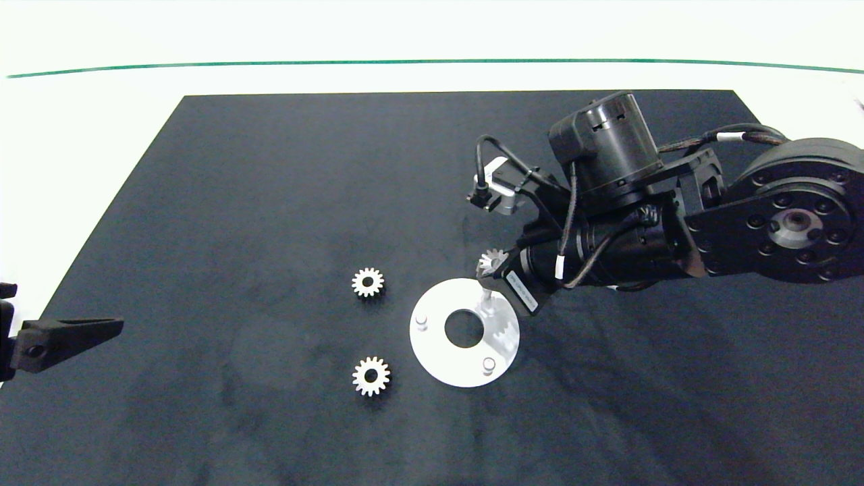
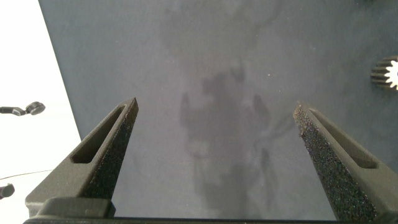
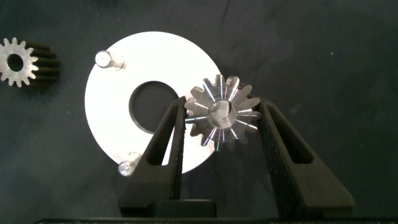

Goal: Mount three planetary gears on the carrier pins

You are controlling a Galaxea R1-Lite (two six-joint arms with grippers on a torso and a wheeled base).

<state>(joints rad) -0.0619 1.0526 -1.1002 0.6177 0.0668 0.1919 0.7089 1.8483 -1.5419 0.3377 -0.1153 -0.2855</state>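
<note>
My right gripper is shut on one planetary gear, held over the far right rim of the white disc. This gear hangs just above one carrier pin; the right wrist view hides that pin behind it. Two other pins stand bare, also seen as pegs. Two loose gears lie flat on the mat left of the disc. My left gripper is parked open at the mat's left edge.
A black mat covers the white table, whose far side carries a green line. The left wrist view shows bare mat between the open fingers and one gear at its edge.
</note>
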